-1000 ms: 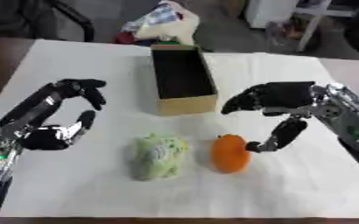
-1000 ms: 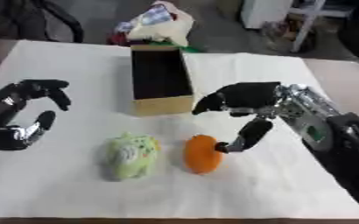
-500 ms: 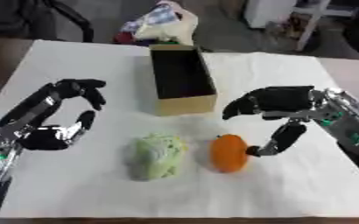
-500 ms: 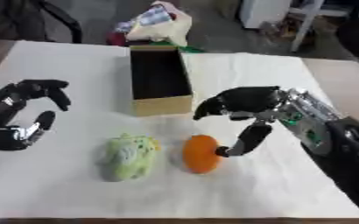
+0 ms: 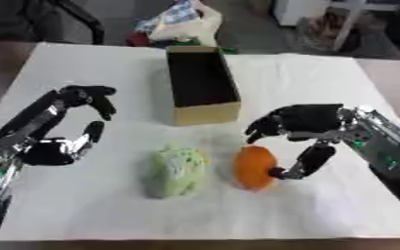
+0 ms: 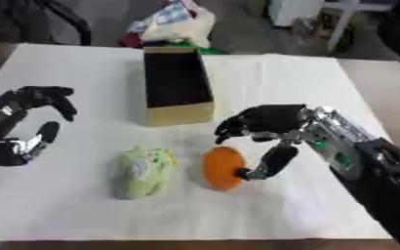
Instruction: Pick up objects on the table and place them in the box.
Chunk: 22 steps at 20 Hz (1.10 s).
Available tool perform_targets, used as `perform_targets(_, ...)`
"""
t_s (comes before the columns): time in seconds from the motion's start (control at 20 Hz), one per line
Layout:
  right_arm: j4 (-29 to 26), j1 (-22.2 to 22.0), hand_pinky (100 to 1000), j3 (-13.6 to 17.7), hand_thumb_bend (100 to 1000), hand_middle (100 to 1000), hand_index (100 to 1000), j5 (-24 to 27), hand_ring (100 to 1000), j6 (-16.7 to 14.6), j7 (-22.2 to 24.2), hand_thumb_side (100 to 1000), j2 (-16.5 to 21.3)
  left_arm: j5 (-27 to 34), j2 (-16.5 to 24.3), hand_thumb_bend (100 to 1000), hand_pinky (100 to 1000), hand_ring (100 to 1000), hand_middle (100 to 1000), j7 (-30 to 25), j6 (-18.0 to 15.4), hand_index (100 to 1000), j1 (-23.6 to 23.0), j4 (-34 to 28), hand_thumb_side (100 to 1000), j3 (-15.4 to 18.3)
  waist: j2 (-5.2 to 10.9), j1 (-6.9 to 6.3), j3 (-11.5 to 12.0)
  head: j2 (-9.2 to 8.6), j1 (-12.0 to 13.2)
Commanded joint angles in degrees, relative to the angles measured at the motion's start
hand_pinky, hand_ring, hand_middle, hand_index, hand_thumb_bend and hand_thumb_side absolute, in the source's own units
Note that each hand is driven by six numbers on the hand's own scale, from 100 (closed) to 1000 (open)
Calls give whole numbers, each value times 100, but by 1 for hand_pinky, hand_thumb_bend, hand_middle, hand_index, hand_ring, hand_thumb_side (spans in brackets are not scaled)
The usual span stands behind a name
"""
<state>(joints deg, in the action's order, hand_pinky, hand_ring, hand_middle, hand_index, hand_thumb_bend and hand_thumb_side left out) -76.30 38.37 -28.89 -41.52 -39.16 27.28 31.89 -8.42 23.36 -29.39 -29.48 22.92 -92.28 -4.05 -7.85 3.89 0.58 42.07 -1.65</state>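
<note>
An orange object (image 5: 254,167) lies on the white table, right of a pale green object (image 5: 177,171). My right hand (image 5: 299,126) hovers over the orange one with fingers spread above it and its thumb (image 5: 308,161) touching its right side; the hand is open around it. Behind them stands the long tan cardboard box (image 5: 200,82), open at the top, with a dark inside that looks empty. My left hand (image 5: 63,131) hangs open at the left of the table, fingers curved, holding nothing.
The white cloth-covered table (image 5: 110,210) has bare room in front and at the right. Beyond its far edge sits a heap of cloth or bags (image 5: 180,23), with chair legs (image 5: 75,17) and furniture behind.
My right hand has lowered and moved closer onto the orange object, thumb now at its side. The left hand has hardly moved.
</note>
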Motion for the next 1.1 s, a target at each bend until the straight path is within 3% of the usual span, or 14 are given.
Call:
perform_targets(0.05,-3,32,834,120,242,865,763,-80,795,-876,759,582,38,-14,129,100,658,589,606,3,-27,907,110,-77,562,3,46,-54,6,66,-46)
perform_targets(0.2,73,-17,819,182,146,821,591,-113,766,-869,526,554,-8,-16,117,100,658,589,607,6,-32,907,122,-76,562,1,30,-76,13,65,-71)
perform_targets(0.4,218,-13,810,344,100,785,482,-142,752,-799,88,507,-3,-17,112,100,659,590,607,11,-36,907,125,-76,562,7,24,-96,11,48,-75)
perform_targets(0.8,452,483,819,1086,100,780,487,-103,751,-199,-586,444,116,-14,108,100,659,590,608,20,-37,907,105,-71,561,22,48,-114,-27,11,-37)
perform_targets(1.1,717,1351,835,1390,100,790,489,-694,766,-9,-827,408,-277,-4,81,100,660,590,608,10,-56,907,112,-66,560,0,65,-167,13,-27,-58)
